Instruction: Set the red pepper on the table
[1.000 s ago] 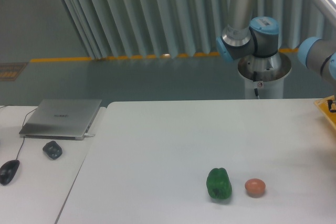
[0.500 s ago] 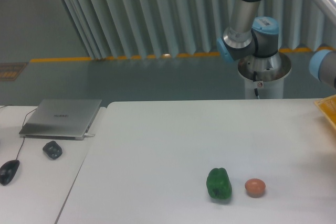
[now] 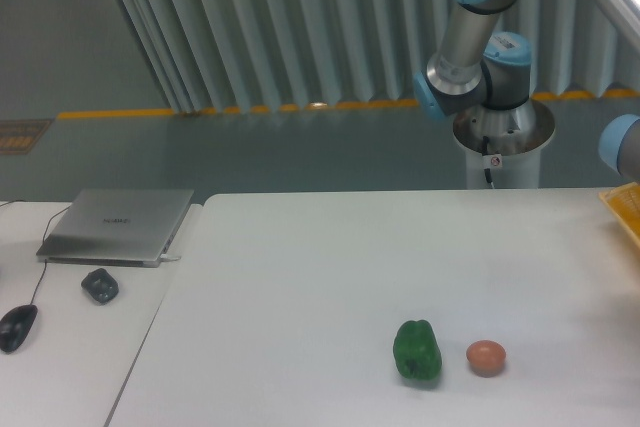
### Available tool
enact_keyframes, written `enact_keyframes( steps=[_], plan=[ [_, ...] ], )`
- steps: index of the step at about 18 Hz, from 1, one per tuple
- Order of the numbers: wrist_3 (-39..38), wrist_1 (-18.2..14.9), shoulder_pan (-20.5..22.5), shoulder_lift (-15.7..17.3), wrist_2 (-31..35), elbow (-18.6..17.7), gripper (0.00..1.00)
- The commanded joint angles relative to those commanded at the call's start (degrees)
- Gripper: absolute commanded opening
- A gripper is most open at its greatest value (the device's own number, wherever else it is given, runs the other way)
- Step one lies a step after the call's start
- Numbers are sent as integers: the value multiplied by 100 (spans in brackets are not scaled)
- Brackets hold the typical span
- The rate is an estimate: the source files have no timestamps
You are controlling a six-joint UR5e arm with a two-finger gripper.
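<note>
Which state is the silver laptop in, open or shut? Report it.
Shut. The silver laptop lies flat on the adjoining white desk, lid down, with no screen or keyboard showing.

pepper (image 3: 417, 351) left of ball (image 3: 486, 357), on table (image 3: 300, 297)

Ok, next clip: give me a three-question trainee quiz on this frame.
1. True or false: the red pepper is visible on the table.
2. What lies just right of the green pepper? A) laptop B) orange-brown ball C) mouse
3. Fill in: the arm's end effector is ___ of view.

Key: 1 false, no red pepper shows. 2 B, the orange-brown ball, slightly apart from it. 3 out; only arm joints show at the right.
</note>
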Motion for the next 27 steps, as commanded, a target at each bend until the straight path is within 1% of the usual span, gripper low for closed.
enact_keyframes(
  steps=[8, 15, 16, 19, 20, 21, 23, 25, 27],
  plan=[
    [-70, -35, 9, -53, 35, -176, 100],
    [-97, -35, 9, -62, 18, -211, 100],
    [-97, -35, 9, -62, 18, -211, 98],
    [-97, -35, 9, -62, 9, -203, 83],
    [-123, -44, 9, -70, 9, -203, 81],
    [-175, -53, 9, -70, 0, -203, 74],
    [-220, -53, 9, -70, -26, -203, 73],
    [-220, -96, 17, -62, -44, -176, 67],
    [-220, -184, 26, -53, -79, -150, 65]
  ],
)
